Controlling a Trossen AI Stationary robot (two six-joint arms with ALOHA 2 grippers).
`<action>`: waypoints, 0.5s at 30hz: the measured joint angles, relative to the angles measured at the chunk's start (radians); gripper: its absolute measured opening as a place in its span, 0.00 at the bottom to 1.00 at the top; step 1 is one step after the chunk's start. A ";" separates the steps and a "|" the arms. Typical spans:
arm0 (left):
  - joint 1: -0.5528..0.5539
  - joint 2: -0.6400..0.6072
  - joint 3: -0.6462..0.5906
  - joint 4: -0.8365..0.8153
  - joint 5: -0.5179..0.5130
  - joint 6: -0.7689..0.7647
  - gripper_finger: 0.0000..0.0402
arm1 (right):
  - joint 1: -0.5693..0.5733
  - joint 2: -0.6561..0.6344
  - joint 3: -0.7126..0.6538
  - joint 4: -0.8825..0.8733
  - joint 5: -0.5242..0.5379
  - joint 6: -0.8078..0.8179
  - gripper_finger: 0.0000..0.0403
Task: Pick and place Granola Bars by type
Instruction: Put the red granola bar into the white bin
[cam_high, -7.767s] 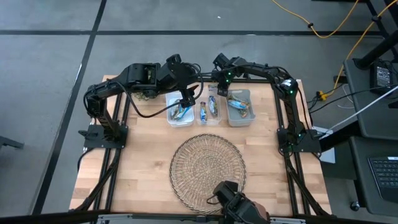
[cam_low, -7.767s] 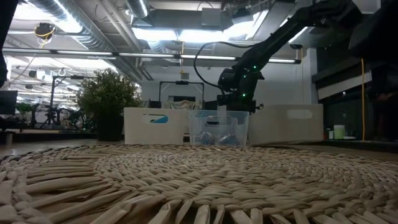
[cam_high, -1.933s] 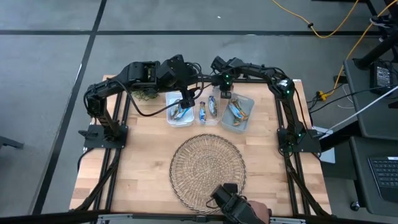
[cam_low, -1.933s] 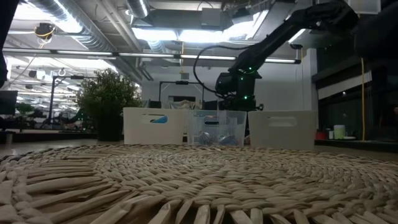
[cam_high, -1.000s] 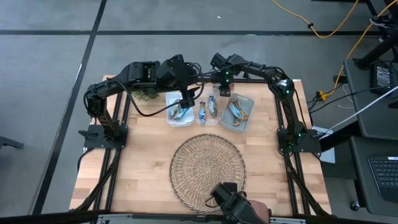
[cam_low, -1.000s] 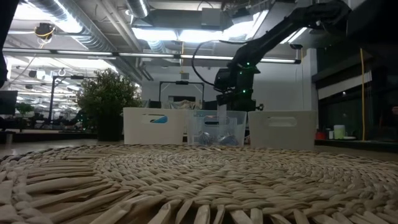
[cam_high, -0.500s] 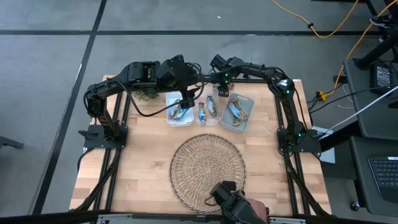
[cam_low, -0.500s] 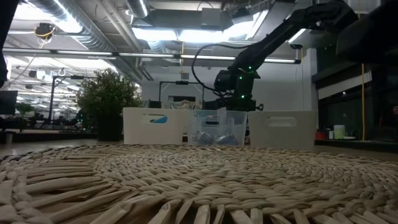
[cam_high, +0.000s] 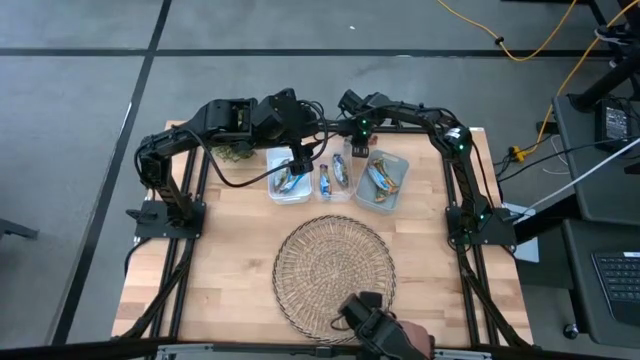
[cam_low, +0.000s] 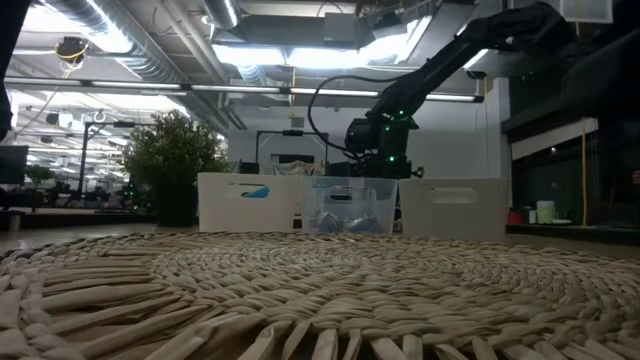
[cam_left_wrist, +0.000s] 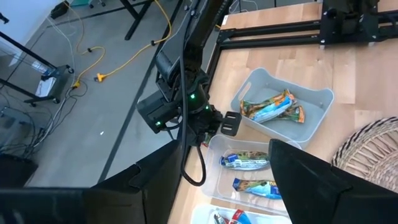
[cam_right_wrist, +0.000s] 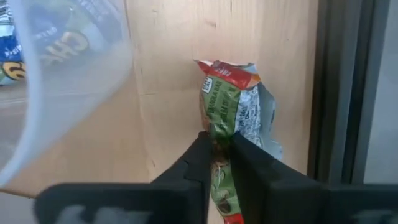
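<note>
Three bins stand in a row at the table's far side, and each holds foil-wrapped granola bars (cam_high: 385, 177). The right bin (cam_high: 398, 196) sits skewed. My left gripper (cam_left_wrist: 227, 152) hovers open above the left bin (cam_high: 280, 190). My right gripper (cam_right_wrist: 216, 155) is behind the clear middle bin (cam_high: 338, 190), near the far rail. It is shut on a green bar with a red end (cam_right_wrist: 229, 102). The left wrist view shows blue bars (cam_left_wrist: 250, 163) lying in the middle bin and blue and orange-brown ones (cam_left_wrist: 270, 110) in the right bin. My right gripper pinches the green granola bar between its two fingers (cam_right_wrist: 200, 158), on the wrapper's middle part (cam_right_wrist: 219, 140), coming from above. The red end (cam_right_wrist: 227, 71) reaches out past the fingertips over the wood beside the far rail. Whether the bar rests on the table, I cannot tell.
A round wicker tray (cam_high: 335, 265) fills the table's near middle. A small plant (cam_high: 232, 150) stands at the far left behind the bins. The black frame rail (cam_right_wrist: 348, 93) runs close along the right gripper. A dark object (cam_high: 380, 328) sits at the near edge.
My right gripper has sunk a little behind the middle bin and closed further on the bar. The left arm has kept still over the left bin.
</note>
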 joint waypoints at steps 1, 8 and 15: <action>0.000 0.000 0.000 0.000 0.000 -0.004 0.59 | 0.000 0.000 0.000 -0.001 0.012 0.008 0.11; 0.000 0.000 0.000 0.000 0.000 -0.007 0.59 | -0.002 -0.019 -0.001 -0.017 0.040 0.023 0.03; 0.000 0.000 0.000 0.000 0.000 -0.007 0.59 | -0.010 -0.054 0.034 -0.053 0.078 0.022 0.01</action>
